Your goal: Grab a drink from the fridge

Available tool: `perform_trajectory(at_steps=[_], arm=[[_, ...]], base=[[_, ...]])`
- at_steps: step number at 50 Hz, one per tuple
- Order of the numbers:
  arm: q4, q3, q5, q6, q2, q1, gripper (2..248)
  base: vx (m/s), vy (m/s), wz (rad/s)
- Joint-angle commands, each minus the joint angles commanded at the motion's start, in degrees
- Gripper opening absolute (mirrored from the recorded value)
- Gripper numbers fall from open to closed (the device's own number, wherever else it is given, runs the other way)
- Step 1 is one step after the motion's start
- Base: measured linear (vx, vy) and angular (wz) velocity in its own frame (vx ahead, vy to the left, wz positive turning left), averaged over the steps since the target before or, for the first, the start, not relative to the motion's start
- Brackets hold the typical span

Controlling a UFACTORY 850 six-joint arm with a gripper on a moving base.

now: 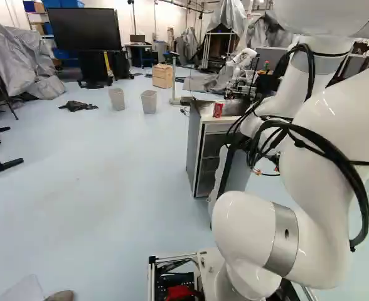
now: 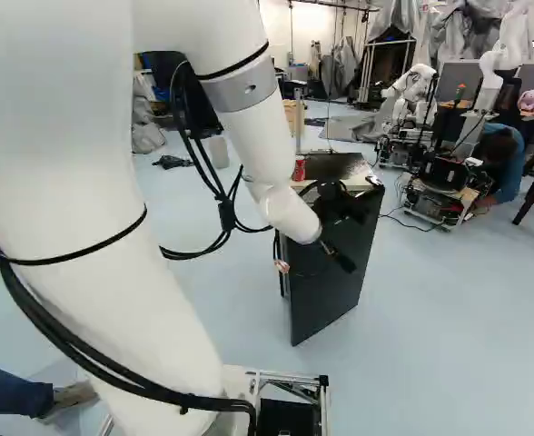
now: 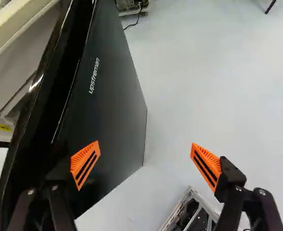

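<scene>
Right base view: the gripper [image 2: 341, 258] is at the dark fridge door [image 2: 326, 286], partly lost against its black surface. Wrist view: the gripper [image 3: 145, 161] stands wide, its orange pads [image 3: 86, 164] well apart, with part of the door's outer face and pale floor [image 3: 163, 144] visible between them. One finger is close by the door and overlaps it in the view; whether it touches cannot be determined. The other finger is on the floor side.

The fridge [image 1: 196, 141] has its door swung out, and shelves are visible through the opening in the left base view; their contents are too dim to identify. A red can [image 1: 218, 109] is upright on top of the fridge.

Obstruction noted: the door stands between the gripper and the fridge's interior. Black cables [image 1: 344, 164] loop along the white arm [image 1: 326, 119]. A metal base frame [image 3: 192, 211] is visible below, near the floor-side finger.

Surroundings: two grey bins [image 1: 149, 101], a wooden box [image 1: 162, 76] and a large screen [image 1: 85, 29] are beyond the fridge in the left base view. Another robot [image 2: 410, 86] stands farther off in the right base view.
</scene>
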Motion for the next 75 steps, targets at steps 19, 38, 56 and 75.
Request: perform_trajectory(at_steps=[19,38,56,75], arm=[[-11.32,3.58,6.65,0.00,0.00,-1.74,247],[-22.67,6.08,13.34,0.00,-1.01,-4.87,247],[-33.44,6.16,19.74,0.00,-4.04,-6.17,247],[-44.53,4.68,26.42,0.00,-8.34,-6.22,247]], base=[[0.000,0.000,0.000],[0.000,0.000,0.000],[0.000,0.000,0.000],[0.000,0.000,0.000]])
